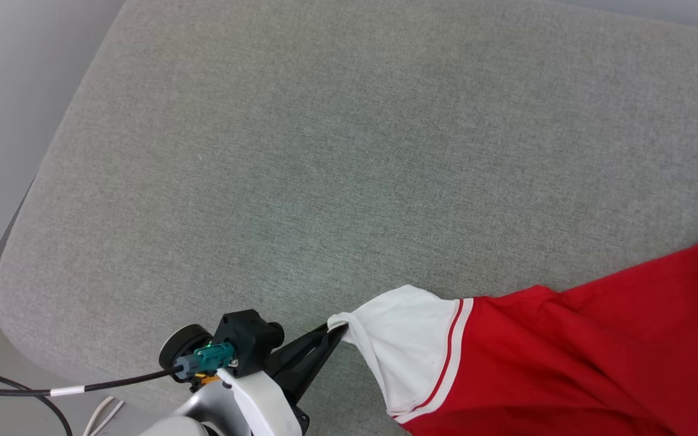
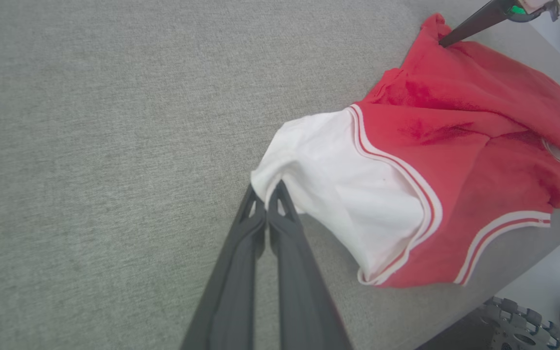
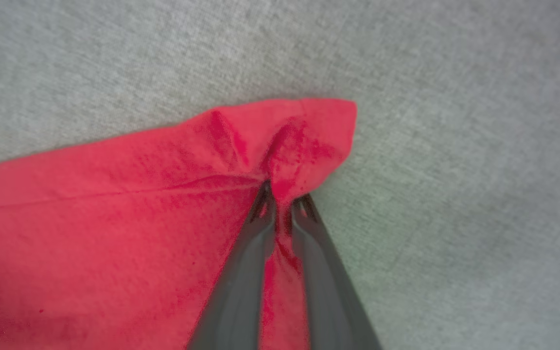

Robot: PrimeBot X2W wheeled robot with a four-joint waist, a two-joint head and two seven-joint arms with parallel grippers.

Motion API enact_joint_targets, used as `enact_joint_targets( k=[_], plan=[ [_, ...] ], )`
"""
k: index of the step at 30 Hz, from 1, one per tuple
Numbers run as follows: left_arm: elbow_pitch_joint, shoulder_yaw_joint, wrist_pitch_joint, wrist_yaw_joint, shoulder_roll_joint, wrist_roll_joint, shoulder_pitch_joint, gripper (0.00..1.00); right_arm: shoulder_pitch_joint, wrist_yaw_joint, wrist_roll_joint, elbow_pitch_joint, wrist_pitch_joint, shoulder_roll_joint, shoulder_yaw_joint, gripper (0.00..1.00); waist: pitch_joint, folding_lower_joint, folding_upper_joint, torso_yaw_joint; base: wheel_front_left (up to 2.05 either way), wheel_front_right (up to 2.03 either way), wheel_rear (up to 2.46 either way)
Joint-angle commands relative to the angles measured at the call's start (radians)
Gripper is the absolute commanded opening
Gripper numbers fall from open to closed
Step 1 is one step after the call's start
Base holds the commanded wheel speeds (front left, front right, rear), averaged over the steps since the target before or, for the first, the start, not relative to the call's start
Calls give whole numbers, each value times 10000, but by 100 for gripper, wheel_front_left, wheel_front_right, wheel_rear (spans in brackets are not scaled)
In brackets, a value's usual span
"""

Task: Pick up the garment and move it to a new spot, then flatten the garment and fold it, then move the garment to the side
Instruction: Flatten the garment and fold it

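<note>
**Holding the jersey at both ends, with flattening and folding yet to come**

A grey padded surface (image 1: 325, 151) spread across most of the head view, bare over its far and left parts. The garment (image 1: 567, 351) lay at its near right edge, red side up and creased. It was bunched rather than spread, and no fold had been made in it. Judged from that, the work sat early: the cloth was gripped at two points, while flattening, folding and the move to the side were all left to do. Whether it already lay in its new spot could not be told.

The white sleeve (image 1: 403, 345), with its red-and-white trim, was drawn out to a point toward the left.

The left gripper (image 1: 338, 330) reached in low from the near left on a pale forearm. Its dark fingers slanted up and right, closed tight on the sleeve's hem. The left wrist view showed those fingers (image 2: 280, 228) pressed together on the white edge.

The right gripper (image 3: 284, 199) slanted down onto a red corner at the garment's other end. Its jaws were narrow, with a pucker of red cloth pinched between the tips.
</note>
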Motion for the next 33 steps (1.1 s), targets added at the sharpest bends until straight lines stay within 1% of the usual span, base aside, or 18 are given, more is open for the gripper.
enact_joint_targets(
  k=[1, 5, 8, 14, 16, 20, 25, 29, 33],
  plan=[
    [34, 36, -85, 17, -26, 5, -65, 0, 669, -5, 42, 550, -63, 46, 158, 0, -176, 0, 0, -31, 0, 0, 0],
    [-44, 128, -203, 96, 27, -112, 120, 0, 320, -7, 313, 381, -673, -198, -40, 0, -620, 0, 0, -248, 0, 0, 0],
    [-147, 240, -244, 233, 201, -140, 225, 0, -39, -5, 606, 225, -1272, -190, -134, 0, -1059, 0, 0, -533, 0, 0, 0],
    [-452, 563, -304, 665, 573, -122, 355, 0, -253, -5, 1193, -117, -2262, -184, -176, 0, -2213, 0, 0, -1286, 0, 0, 0],
    [-628, 783, -396, 852, 746, -101, 352, 0, -284, -5, 1450, -368, -2486, -138, -243, 0, -2595, 0, 0, -1581, 0, 0, 0],
    [-1205, 1285, -650, 1167, 1026, -77, 222, 0, -139, -5, 1945, -1099, -2984, -436, 34, 0, -3218, 0, 0, -2154, 0, 0, 0],
    [-1964, 1992, -750, 1522, 1633, 182, -228, 0, -306, -5, 2393, -2104, -3822, -636, -2, 0, -3648, 0, 0, -2807, 0, 0, 0],
    [-2434, 2724, -967, 1656, 1914, 41, -682, 0, -590, -5, 2552, -2851, -4526, -768, 70, 0, -3878, 0, 0, -3301, 0, 0, 0],
    [-2677, 3348, -1043, 1690, 2171, 72, -1337, 0, -947, -5, 2575, -3392, -5190, -820, 102, 0, -3942, 0, 0, -3724, 0, 0, 0]
  ],
)
